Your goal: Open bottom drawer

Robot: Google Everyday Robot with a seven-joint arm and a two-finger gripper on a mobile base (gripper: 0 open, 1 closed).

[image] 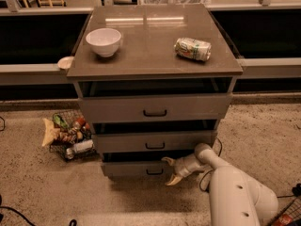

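Observation:
The bottom drawer (131, 169) is the lowest and slimmest of three grey-brown fronts, with a small black bar handle (154, 172). It stands slightly pulled out, with a dark gap above it. My gripper (170, 170) is on the white arm (235, 192) that comes in from the lower right. It sits right next to the handle, on its right side, with one finger (168, 160) above and one pale finger (173, 180) below, spread apart and holding nothing.
On the cabinet top stand a white bowl (103, 41) and a lying can (193, 49). The top drawer (154, 108) and middle drawer (154, 141) are partly out. A wire basket of snacks (68, 135) sits on the floor at the left.

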